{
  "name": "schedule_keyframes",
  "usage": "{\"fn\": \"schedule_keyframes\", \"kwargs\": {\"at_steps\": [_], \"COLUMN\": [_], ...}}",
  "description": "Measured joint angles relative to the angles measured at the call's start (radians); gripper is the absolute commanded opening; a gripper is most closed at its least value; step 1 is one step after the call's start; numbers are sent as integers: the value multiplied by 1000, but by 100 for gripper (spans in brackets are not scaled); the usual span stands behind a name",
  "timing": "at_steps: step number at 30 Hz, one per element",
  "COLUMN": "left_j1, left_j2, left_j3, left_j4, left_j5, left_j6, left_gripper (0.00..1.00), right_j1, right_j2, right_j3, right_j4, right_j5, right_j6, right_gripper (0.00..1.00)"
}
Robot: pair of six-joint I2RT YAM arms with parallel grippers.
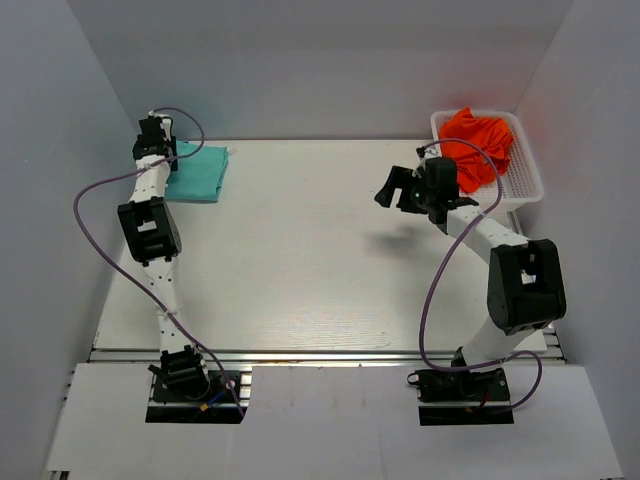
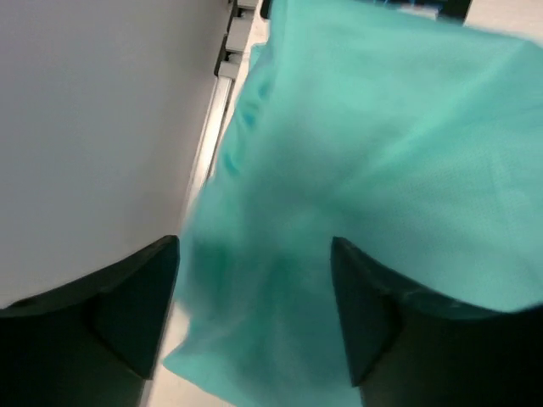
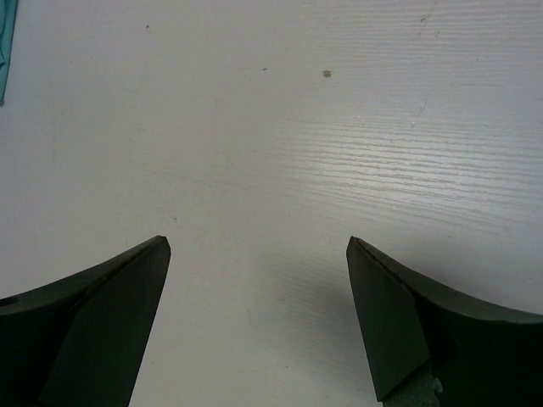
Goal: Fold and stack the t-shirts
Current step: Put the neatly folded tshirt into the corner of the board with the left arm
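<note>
1. Two shirts show in the top view. The teal t-shirt (image 1: 197, 172) lies folded at the far left corner of the worktop (image 1: 300, 260). The orange-red t-shirt (image 1: 478, 145) sits crumpled in the white basket (image 1: 527, 175) at the far right corner. The left gripper (image 1: 153, 130) is over the teal shirt's far-left edge.
2. Left wrist view: the jaws stand apart with teal fabric beneath them. Blur hides any contact, and they seem to grip nothing.
3. Right wrist view: the right gripper (image 3: 259, 246) has its jaws spread wide and empty over bare worktop, facing away from the basket.
4. The teal fold looks done, so fetching the orange-red shirt comes next. The right arm must turn and reach over the basket wall, and its purple cable (image 1: 430, 300) may snag.
</note>
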Motion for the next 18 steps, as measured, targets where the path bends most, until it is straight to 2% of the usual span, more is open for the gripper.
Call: {"fn": "schedule_keyframes", "kwargs": {"at_steps": [1, 6, 13, 18], "left_j1": [1, 1, -7, -35], "left_j2": [-9, -95, -321, -477], "left_j3": [0, -23, -137, -274], "left_j4": [0, -20, -49, -55], "left_j5": [2, 35, 111, 257], "left_j6": [-5, -71, -183, -282], "left_gripper": [100, 100, 100, 100], "right_j1": [0, -1, -1, -2], "right_j2": [-4, -37, -134, -182], "right_j3": [0, 0, -42, -100], "right_j4": [0, 0, 6, 12], "right_j5": [-1, -14, -38, -44], "right_j6": [-3, -14, -19, -19], "right_gripper": [90, 90, 90, 90]}}
